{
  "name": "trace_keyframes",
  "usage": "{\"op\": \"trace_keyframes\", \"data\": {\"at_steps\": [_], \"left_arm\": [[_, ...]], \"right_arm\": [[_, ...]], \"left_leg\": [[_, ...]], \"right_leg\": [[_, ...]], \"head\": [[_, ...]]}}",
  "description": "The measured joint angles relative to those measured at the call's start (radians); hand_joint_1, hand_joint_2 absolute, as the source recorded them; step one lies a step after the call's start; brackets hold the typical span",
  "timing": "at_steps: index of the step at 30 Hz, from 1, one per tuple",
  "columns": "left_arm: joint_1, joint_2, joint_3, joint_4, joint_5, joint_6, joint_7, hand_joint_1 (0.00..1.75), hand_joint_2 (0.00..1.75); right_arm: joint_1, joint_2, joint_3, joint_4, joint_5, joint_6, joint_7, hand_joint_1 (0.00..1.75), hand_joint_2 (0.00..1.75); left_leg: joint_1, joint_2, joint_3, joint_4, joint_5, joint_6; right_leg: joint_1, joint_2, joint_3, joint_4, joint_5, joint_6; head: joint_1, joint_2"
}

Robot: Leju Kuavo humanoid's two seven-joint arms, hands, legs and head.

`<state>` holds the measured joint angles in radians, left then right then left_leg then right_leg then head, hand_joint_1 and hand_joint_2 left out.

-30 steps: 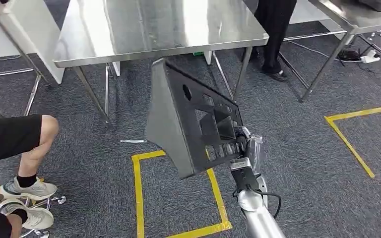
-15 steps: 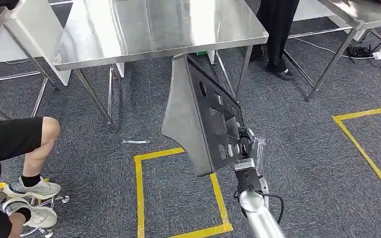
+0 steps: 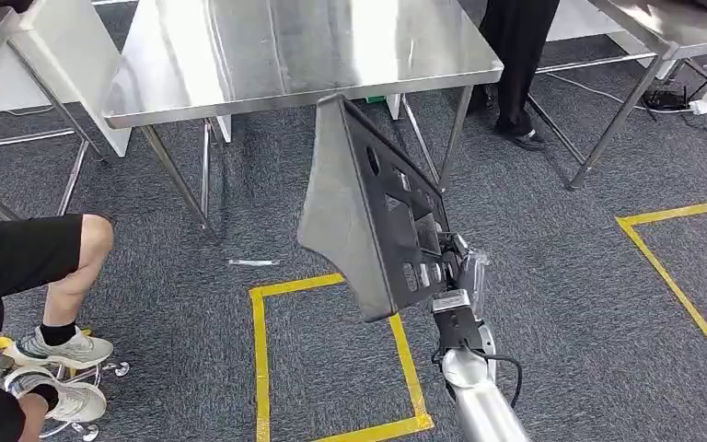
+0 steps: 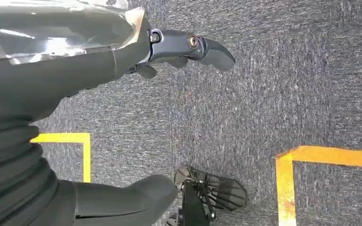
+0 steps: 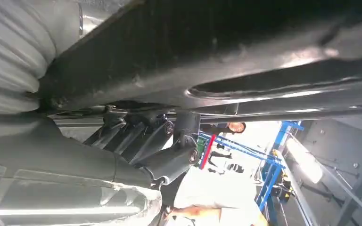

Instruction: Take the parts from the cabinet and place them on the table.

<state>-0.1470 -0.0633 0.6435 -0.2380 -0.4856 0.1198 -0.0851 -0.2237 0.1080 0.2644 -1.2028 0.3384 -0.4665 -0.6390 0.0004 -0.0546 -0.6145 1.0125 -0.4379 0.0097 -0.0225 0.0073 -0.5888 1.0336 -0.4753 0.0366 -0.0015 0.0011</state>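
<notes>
Black moulded panel (image 3: 368, 207), triangular with cut-out openings and a matte grey back: clamped at its lower edge by right hand (image 3: 454, 276), raised tilted before the brushed stainless-steel table (image 3: 239, 64). Left hand (image 4: 122, 70): empty, fingers spread over grey carpet (image 4: 264, 94).

The right hand (image 3: 449, 276) held the flat black perforated panel (image 3: 368, 216) upright just before the steel table (image 3: 239, 64). Yellow floor tape (image 3: 258, 350) lay beneath, and a seated person's legs (image 3: 55, 276) stayed leftward.

No legible text, label, brand or number appears on the part (image 3: 377, 221), the table (image 3: 285, 46) or the floor tape (image 3: 262, 359).
</notes>
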Motion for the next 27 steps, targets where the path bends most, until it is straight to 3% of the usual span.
{"op": "trace_keyframes", "data": {"at_steps": [2,3,6,7,8,9,10,12,13,14,15,17,18,19,20,22,23,24,25,27], "left_arm": [[0.0,0.0,0.002,0.0,0.006,0.003,-0.002,0.0,1.75],[0.001,0.001,0.004,0.0,0.008,0.006,-0.004,0.0,1.75],[0.003,0.001,0.009,0.0,0.011,0.012,-0.011,0.0,1.75],[0.003,0.001,0.01,0.0,0.012,0.015,-0.013,0.0,1.75],[0.002,0.0,0.01,0.0,0.014,0.017,-0.013,0.0,1.75],[0.004,-0.005,0.011,0.0,0.014,0.018,-0.014,0.0,1.75],[0.004,-0.005,0.011,0.0,0.014,0.019,-0.016,0.0,1.75],[0.005,-0.005,0.011,0.0,0.014,0.019,-0.016,0.0,1.75],[0.005,-0.006,0.011,0.0,0.014,0.019,-0.016,0.0,1.75],[0.007,-0.006,0.011,0.0,0.014,0.019,-0.016,0.0,1.75],[0.008,-0.007,0.011,0.0,0.014,0.018,-0.016,0.0,1.75],[0.008,-0.01,0.011,0.0,0.014,0.018,-0.016,0.0,1.75],[0.008,-0.009,0.011,0.0,0.014,0.018,-0.015,0.0,1.75],[0.008,-0.003,0.011,0.0,0.014,0.018,-0.015,0.0,1.75],[0.008,-0.004,0.011,0.0,0.014,0.019,-0.014,0.0,1.75],[0.01,-0.006,0.011,0.0,0.014,0.019,-0.013,0.0,1.75],[0.01,-0.005,0.012,0.0,0.014,0.019,-0.012,0.0,1.75],[0.01,-0.005,0.012,0.0,0.014,0.019,-0.013,0.0,1.75],[0.01,-0.005,0.012,0.0,0.015,0.02,-0.013,0.0,1.75],[0.01,-0.005,0.012,0.0,0.016,0.021,-0.013,0.0,1.75]], "right_arm": [[-0.004,0.002,0.001,0.005,0.0,0.001,-0.002,1.75,1.75],[-0.007,0.004,0.001,0.007,-0.002,0.003,-0.002,1.75,1.75],[-0.02,0.01,0.002,0.015,-0.001,0.005,-0.003,1.75,1.75],[-0.026,0.012,0.001,0.016,0.0,0.006,-0.004,1.75,1.75],[-0.03,0.015,0.001,0.016,0.0,0.007,-0.005,1.75,1.75],[-0.032,0.015,0.001,0.018,0.0,0.008,-0.005,1.75,1.75],[-0.038,0.015,0.002,0.02,0.002,0.009,-0.007,1.75,1.75],[-0.045,0.015,0.002,0.026,0.002,0.01,-0.009,1.75,1.75],[-0.044,0.013,0.001,0.03,0.002,0.011,-0.01,1.75,1.75],[-0.042,0.012,0.001,0.035,0.002,0.011,-0.01,1.75,1.75],[-0.042,0.011,0.001,0.039,0.002,0.011,-0.01,1.75,1.75],[-0.043,0.011,0.001,0.041,0.002,0.01,-0.012,1.75,1.75],[-0.044,0.011,0.001,0.041,0.003,0.011,-0.013,1.75,1.75],[-0.045,0.012,0.002,0.044,0.003,0.011,-0.013,1.75,1.75],[-0.044,0.011,0.001,0.045,0.003,0.011,-0.015,1.75,1.75],[-0.042,0.011,0.0,0.047,0.006,0.013,-0.014,1.75,1.75],[-0.043,0.011,0.0,0.047,0.006,0.014,-0.015,1.75,1.75],[-0.043,0.012,0.0,0.047,0.006,0.015,-0.015,1.75,1.75],[-0.044,0.012,0.0,0.047,0.006,0.015,-0.015,1.75,1.75],[-0.044,0.012,0.0,0.048,0.006,0.017,-0.015,1.75,1.75]], "left_leg": [[0.0,0.0,0.0,0.0,0.0,0.0],[-0.002,0.0,-0.003,0.009,-0.005,0.011],[-0.003,0.0,-0.005,0.012,-0.009,0.021],[-0.005,0.0,-0.003,0.008,-0.008,0.026],[-0.002,0.001,0.011,-0.014,0.001,0.031],[0.007,0.006,0.025,-0.031,0.01,0.032],[0.01,0.007,0.031,-0.038,0.011,0.036],[0.011,0.01,0.031,-0.038,0.011,0.038],[0.011,0.009,0.03,-0.037,0.01,0.037],[0.012,0.009,0.03,-0.036,0.008,0.036],[0.015,0.008,0.031,-0.036,0.006,0.032],[0.023,0.003,0.031,-0.025,-0.003,0.019],[0.025,0.001,0.029,-0.013,-0.012,0.006],[0.018,-0.001,0.023,-0.005,-0.021,-0.004],[0.018,-0.001,0.023,-0.003,-0.024,-0.007],[0.022,-0.002,0.026,-0.008,-0.023,-0.009],[0.026,-0.002,0.026,-0.006,-0.027,-0.013],[0.028,0.018,0.02,0.008,-0.034,-0.016],[0.026,0.039,0.0,0.053,-0.056,-0.018],[0.026,0.049,-0.084,0.208,-0.12,-0.021]], "right_leg": [[0.0,0.0,0.001,-0.001,0.0,0.0],[-0.009,0.0,0.001,-0.004,0.002,0.005],[-0.009,0.0,0.002,-0.006,0.002,0.006],[-0.008,0.0,0.005,-0.013,0.005,0.01],[0.002,0.001,0.01,-0.019,0.004,0.014],[-0.002,-0.003,-0.002,0.004,-0.004,0.014],[0.005,-0.002,-0.023,0.051,-0.029,0.007],[0.001,-0.002,-0.104,0.206,-0.089,0.001],[0.0,-0.002,-0.137,0.267,-0.104,0.004],[-0.001,-0.002,-0.148,0.281,-0.102,0.012],[-0.005,-0.002,-0.136,0.252,-0.084,0.022],[-0.014,-0.002,-0.052,0.079,-0.01,0.05],[-0.021,-0.002,-0.008,-0.01,0.011,0.06],[-0.013,0.005,0.002,-0.004,0.005,0.048],[-0.013,0.005,-0.002,-0.003,0.004,0.027],[-0.008,0.004,-0.003,0.0,0.0,0.011],[-0.013,0.004,0.002,-0.001,0.0,0.001],[-0.015,0.003,0.007,-0.003,-0.002,-0.003],[-0.013,0.001,0.012,-0.003,-0.006,-0.01],[-0.008,-0.005,0.018,-0.002,-0.012,-0.023]], "head": [[0.0,0.0],[0.0,0.0],[0.0,0.0],[0.0,0.0],[0.0,0.0],[0.0,0.0],[0.0,0.0],[0.002,0.0],[0.001,0.0],[0.002,0.0],[0.002,0.0],[0.002,0.0],[0.002,0.0],[0.004,0.0],[0.0,0.0],[0.001,0.0],[0.0,0.0],[0.001,0.0],[0.0,0.0],[0.0,0.0]]}}
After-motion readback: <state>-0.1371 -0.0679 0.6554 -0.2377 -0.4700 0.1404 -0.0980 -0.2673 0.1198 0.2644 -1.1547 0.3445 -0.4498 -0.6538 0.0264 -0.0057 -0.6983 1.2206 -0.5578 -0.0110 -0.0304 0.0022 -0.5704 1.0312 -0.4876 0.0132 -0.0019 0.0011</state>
